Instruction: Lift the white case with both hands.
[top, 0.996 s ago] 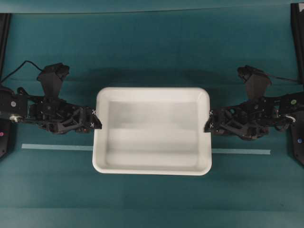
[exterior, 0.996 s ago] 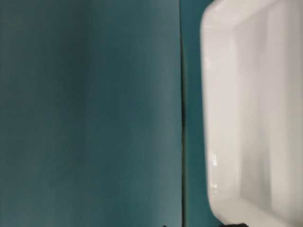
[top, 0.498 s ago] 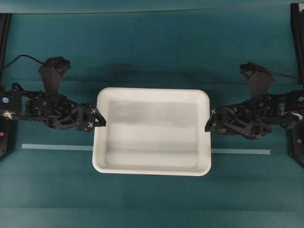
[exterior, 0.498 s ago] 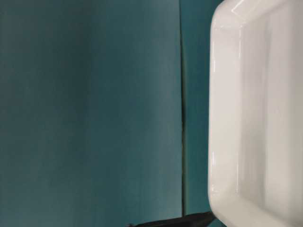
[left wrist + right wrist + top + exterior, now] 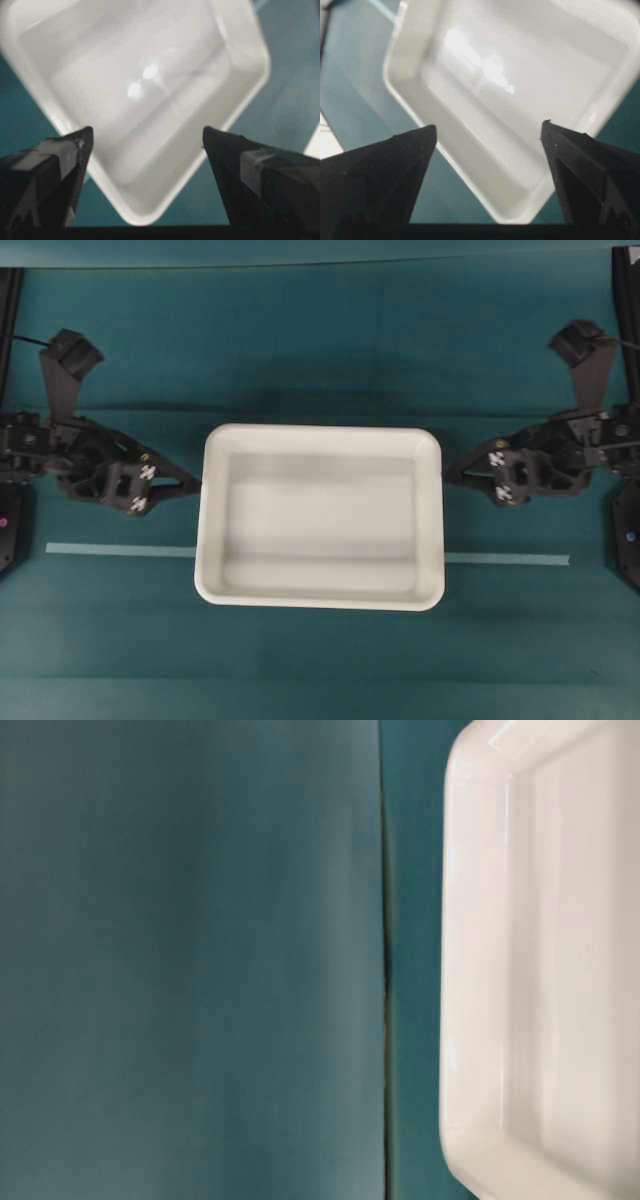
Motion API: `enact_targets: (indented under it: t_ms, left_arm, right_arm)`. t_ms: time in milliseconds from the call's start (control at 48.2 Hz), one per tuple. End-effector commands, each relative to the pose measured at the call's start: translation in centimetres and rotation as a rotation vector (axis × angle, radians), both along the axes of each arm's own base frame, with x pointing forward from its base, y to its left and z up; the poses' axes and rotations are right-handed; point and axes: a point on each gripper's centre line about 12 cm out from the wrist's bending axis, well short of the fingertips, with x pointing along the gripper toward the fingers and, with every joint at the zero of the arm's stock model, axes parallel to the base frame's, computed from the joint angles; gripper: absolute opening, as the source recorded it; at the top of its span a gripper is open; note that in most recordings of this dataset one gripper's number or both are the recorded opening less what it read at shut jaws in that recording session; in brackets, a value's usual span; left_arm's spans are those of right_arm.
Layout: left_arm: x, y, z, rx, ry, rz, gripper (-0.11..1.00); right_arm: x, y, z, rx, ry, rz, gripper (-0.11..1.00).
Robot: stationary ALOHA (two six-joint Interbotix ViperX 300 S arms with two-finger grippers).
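Observation:
The white case (image 5: 205,525) lies flat on the teal table, in the middle of the overhead view. My left gripper (image 5: 190,484) hovers just off its left short side, open and apart from the rim. My right gripper (image 5: 450,469) is open off the right short side, also clear of the rim. In the left wrist view, a near corner of the case (image 5: 135,217) shows between the spread fingers (image 5: 75,155), and nothing is gripped. The right wrist view likewise shows a case corner (image 5: 516,218) between wide fingers (image 5: 552,137). At table level only part of the case shows.
A thin pale tape strip (image 5: 120,549) runs across the table and passes under the case, coming out on the right (image 5: 505,559). Black frame posts stand at the left (image 5: 8,300) and right (image 5: 625,300) edges. A dark seam (image 5: 385,970) crosses the table cover.
Both grippers were at the case's short-side rims a second ago. They have come off the rims and drawn back outward, left and right. The case has shifted slightly in the table-level view.

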Motion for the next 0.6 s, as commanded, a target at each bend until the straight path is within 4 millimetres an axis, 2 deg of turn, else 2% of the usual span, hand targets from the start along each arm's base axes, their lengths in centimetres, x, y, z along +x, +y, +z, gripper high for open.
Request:
enact_targets:
  t_ms: [0,228,581]
  left_arm:
    - [0.1,-0.1,1.7,0.068,-0.052,-0.045,0.93]
    - [-0.9,-0.3,4.4,0.275,-0.134,-0.153,0.93]
    - [-2.8,-0.5,7.6,0.503,-0.246,-0.233,0.93]
  right_arm:
    - [0.0,-0.2,1.6,-0.098,-0.064,0.041,0.89]
    - [-1.8,-0.4,4.3,-0.397,-0.164,0.161,0.89]
    - [-4.2,-0.2,7.6,-0.682,-0.267,0.247,0.89]
